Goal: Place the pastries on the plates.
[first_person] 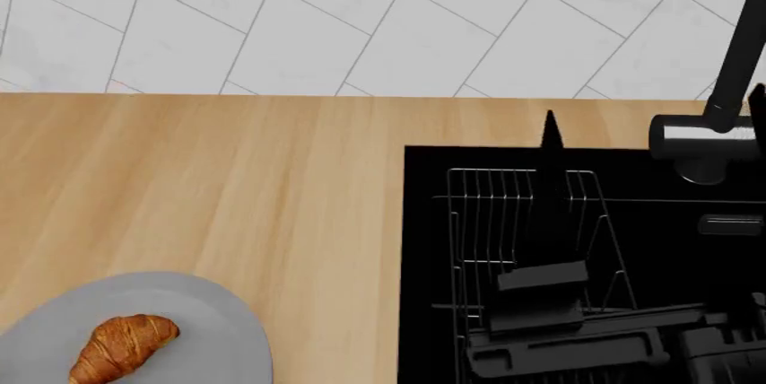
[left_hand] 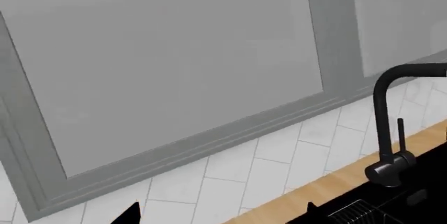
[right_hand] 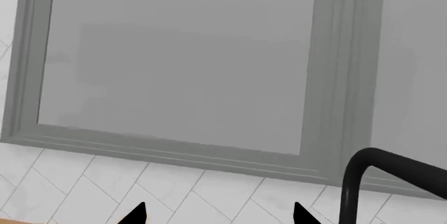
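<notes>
Golden-brown ridged croissant (first_person: 122,346) is lying on grey plate (first_person: 228,330); right end effector (right_hand: 218,214) is sitting spread, empty; left's opening unclear.

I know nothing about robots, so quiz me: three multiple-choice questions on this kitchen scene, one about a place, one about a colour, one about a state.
1. Where does the croissant lie?
A. on the grey plate
B. in the sink
C. on bare wood

2. What colour is the faucet?
A. white
B. black
C. gold

3. How do the right gripper's fingertips stand?
A. clamped on a croissant
B. apart, holding nothing
C. pinching the faucet

Answers:
1 A: the croissant rests on the grey plate.
2 B: the faucet is black.
3 B: the right gripper shows two separated tips with only wall between.
</notes>
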